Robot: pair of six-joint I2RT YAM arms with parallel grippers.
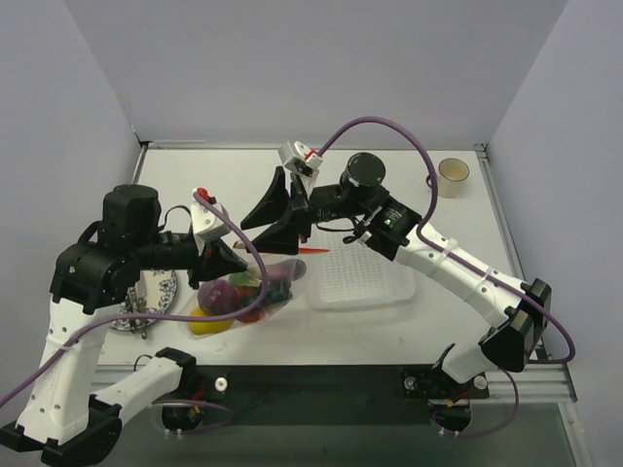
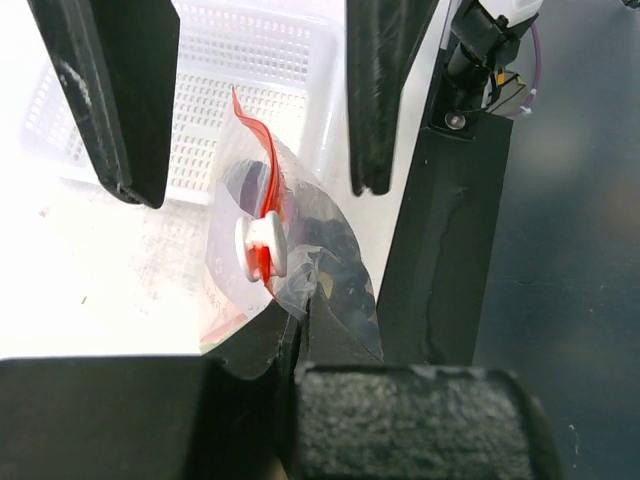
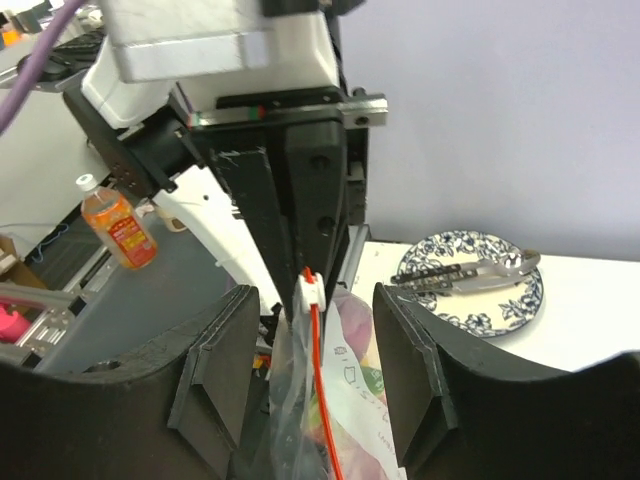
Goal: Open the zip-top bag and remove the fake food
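Centre frame: left fingers (image 2: pixel 255 345) clamp the bag (image 2: pixel 330 250) by its top; right fingers (image 3: pixel 215 370) spread apart, straddling it.

Pale lilac walls (image 1: pixel 292 58) enclose a white table (image 1: pixel 234 165) under bright, even light; a dark strip (image 1: pixel 321 381) edges its front.

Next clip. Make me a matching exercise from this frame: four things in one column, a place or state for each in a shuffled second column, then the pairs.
Things
1. left gripper
2. right gripper
3. white mesh basket
4. patterned plate

Places or states
A. open, one finger on each side of the zip-top bag
B. carries metal tongs
C. on the table beside the bag, on the right arm's side
D. shut on the bag's top edge

Pairs: 1-D, 2-A, 3-C, 4-B
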